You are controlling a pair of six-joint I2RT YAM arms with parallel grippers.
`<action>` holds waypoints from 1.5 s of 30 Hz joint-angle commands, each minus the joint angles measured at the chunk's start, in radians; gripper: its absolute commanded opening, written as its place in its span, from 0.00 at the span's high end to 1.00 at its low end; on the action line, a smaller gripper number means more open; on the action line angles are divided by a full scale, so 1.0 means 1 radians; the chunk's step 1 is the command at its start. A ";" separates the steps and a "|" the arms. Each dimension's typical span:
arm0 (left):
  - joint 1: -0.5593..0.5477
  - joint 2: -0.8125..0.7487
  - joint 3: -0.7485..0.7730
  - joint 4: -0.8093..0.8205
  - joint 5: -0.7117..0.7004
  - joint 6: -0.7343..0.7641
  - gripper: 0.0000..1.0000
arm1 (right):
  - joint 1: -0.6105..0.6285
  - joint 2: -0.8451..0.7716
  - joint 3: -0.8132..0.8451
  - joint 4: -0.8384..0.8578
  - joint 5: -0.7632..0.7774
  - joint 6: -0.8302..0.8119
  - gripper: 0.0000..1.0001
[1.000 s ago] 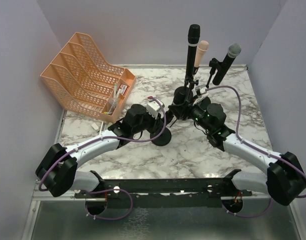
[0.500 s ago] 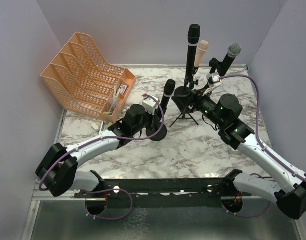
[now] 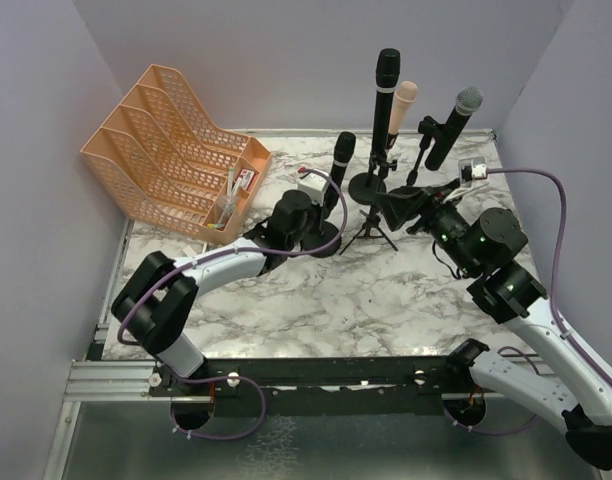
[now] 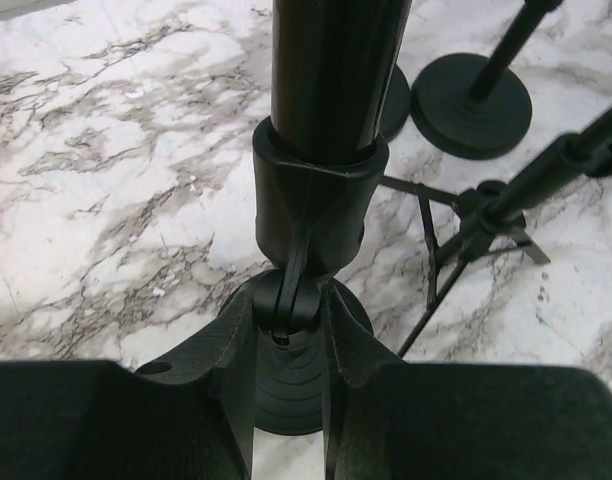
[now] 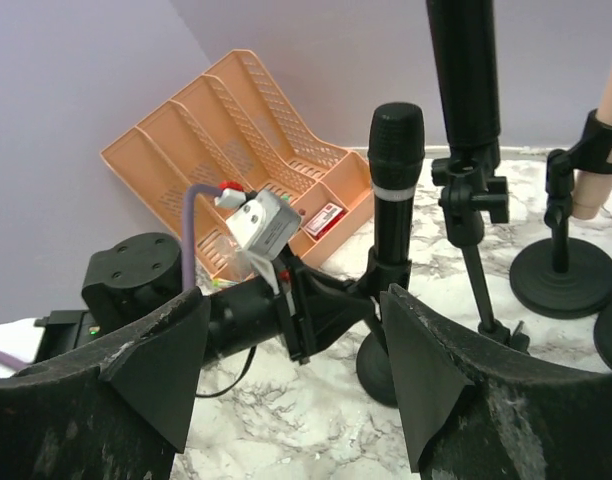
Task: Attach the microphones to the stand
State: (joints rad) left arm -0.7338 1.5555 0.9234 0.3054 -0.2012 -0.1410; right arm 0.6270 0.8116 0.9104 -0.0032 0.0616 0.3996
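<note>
Clamps left gripper [image 4: 286,320] on stand clip [image 4: 316,200] under black microphone [image 4: 331,60], spreads right gripper [image 5: 294,300] wide and empty — orange tray [image 3: 116,150], upper left, with small items [image 3: 231,200], print unreadable.

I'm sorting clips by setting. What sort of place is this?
Probably a robot test cell, not a studio: plain lilac walls box in a marble-patterned table, two robot arms are mounted on a rail at its near edge, and the props are microphones on stands and an orange file tray.
</note>
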 commanded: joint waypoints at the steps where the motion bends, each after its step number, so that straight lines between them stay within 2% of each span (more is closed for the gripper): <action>1: 0.009 0.080 0.097 0.115 -0.086 -0.040 1.00 | 0.004 -0.049 -0.008 -0.102 0.072 0.030 0.27; 4: 0.011 0.128 0.130 0.115 -0.115 -0.065 0.98 | 0.004 -0.069 -0.005 -0.137 0.094 0.042 0.27; 7: 0.010 0.139 0.132 0.116 -0.133 -0.084 0.86 | 0.004 -0.084 0.005 -0.183 0.114 0.054 0.27; 12: 0.010 0.086 0.108 0.114 -0.175 -0.097 0.48 | 0.004 -0.112 0.016 -0.245 0.170 0.091 0.27; 14: 0.010 0.049 0.094 0.109 -0.175 -0.087 0.34 | 0.004 -0.109 0.049 -0.326 0.238 0.166 0.27; 18: 0.011 -0.046 0.051 0.090 -0.173 -0.090 0.20 | 0.004 -0.110 0.081 -0.497 0.339 0.287 0.27; 20: 0.010 -0.095 0.034 0.050 -0.177 -0.104 0.02 | 0.004 -0.116 0.078 -0.568 0.373 0.335 0.26; 22: 0.010 -0.138 0.037 -0.038 -0.223 -0.176 0.01 | 0.004 -0.121 0.074 -0.636 0.393 0.376 0.26; 25: 0.012 -0.148 0.157 -0.364 -0.234 -0.328 0.01 | 0.004 -0.114 0.080 -0.762 0.439 0.456 0.10; 26: 0.011 -0.143 0.203 -0.508 -0.214 -0.350 0.01 | 0.004 -0.108 0.089 -0.818 0.456 0.495 0.08; 29: 0.012 -0.150 0.265 -0.705 -0.175 -0.378 0.01 | 0.004 -0.091 0.109 -0.939 0.469 0.559 0.02; 34: 0.012 -0.303 0.202 -0.813 -0.220 -0.381 0.01 | 0.004 -0.075 0.169 -1.129 0.496 0.618 0.00; 39: 0.012 -0.589 0.151 -0.845 -0.239 -0.382 0.01 | 0.004 -0.086 0.236 -1.253 0.536 0.598 0.00; 45: 0.012 -0.844 0.230 -0.924 -0.326 -0.351 0.01 | 0.004 -0.068 0.353 -1.386 0.580 0.583 0.01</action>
State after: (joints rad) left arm -0.7238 0.8230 1.0855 -0.5251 -0.4294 -0.5064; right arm 0.6273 0.7410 1.1896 -1.2419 0.5655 0.9791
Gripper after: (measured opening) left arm 0.988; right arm 0.996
